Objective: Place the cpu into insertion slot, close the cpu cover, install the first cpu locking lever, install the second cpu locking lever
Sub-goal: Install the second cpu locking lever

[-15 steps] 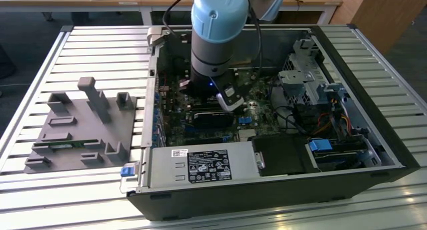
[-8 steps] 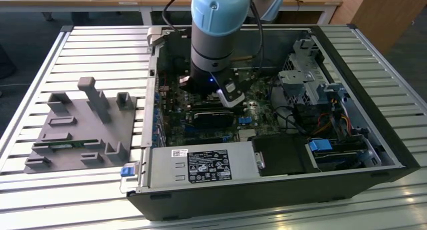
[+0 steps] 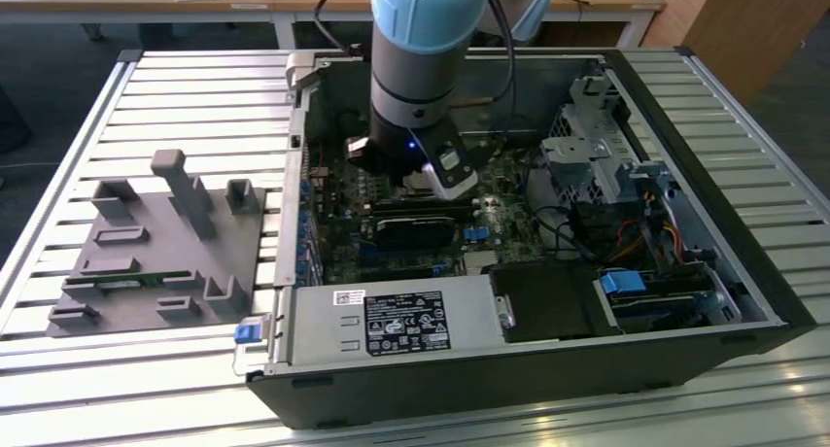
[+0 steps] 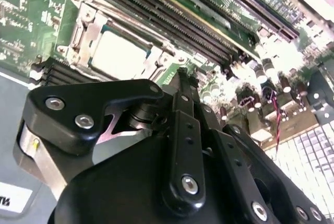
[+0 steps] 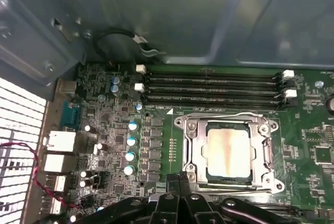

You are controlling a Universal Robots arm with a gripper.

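The cpu (image 5: 228, 152), a small square chip with a dull grey top, lies flat in the insertion slot on the green board. The cpu cover (image 5: 193, 148), a silvery frame with a square window, lies down around the chip's edges. Thin wire levers run along two sides of the socket (image 5: 222, 115); whether they are latched I cannot tell. My gripper (image 5: 180, 180) hovers just beside the socket's edge, its two black fingers pressed together with nothing between them. In the second wrist view the gripper (image 4: 183, 73) points at the board next to the cpu (image 4: 118, 55). The arm and gripper (image 3: 438, 180) reach down into the open computer case.
Black memory slots (image 5: 209, 88) run alongside the socket. A row of capacitors (image 5: 130, 148) and rear ports with a red wire (image 5: 31, 166) stand beside it. The case holds a power supply (image 3: 389, 321) and drive cage (image 3: 597, 146). A grey fixture (image 3: 155, 243) sits outside on the slatted table.
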